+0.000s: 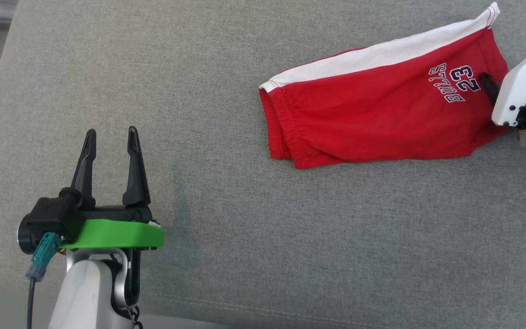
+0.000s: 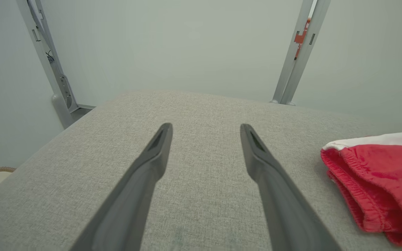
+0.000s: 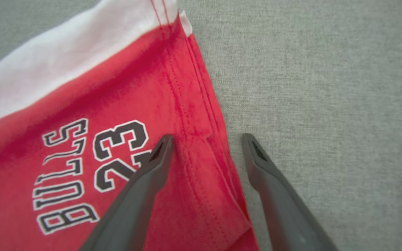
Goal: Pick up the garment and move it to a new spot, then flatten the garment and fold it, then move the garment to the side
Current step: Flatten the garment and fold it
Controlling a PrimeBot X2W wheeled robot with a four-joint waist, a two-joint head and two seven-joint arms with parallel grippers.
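As the shorts (image 1: 381,114) lie long-axis left-right, far right, right fingers (image 3: 145,181) are nearer: spread, astride the hem (image 3: 206,139), gripping nothing. Left fingers (image 1: 135,169) spread, empty, well apart.

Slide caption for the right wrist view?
Open right gripper poised over the side hem of red-and-white Bulls 23 shorts lying on a grey cushion.

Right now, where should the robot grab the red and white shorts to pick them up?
Probably the stitched leg hem of the red and white cotton shorts, coming from the robot's right. The shorts lie flat on the grey fabric cushion, so only an edge offers a hold. The open right gripper straddles that hem, one finger over cloth, one over cushion.
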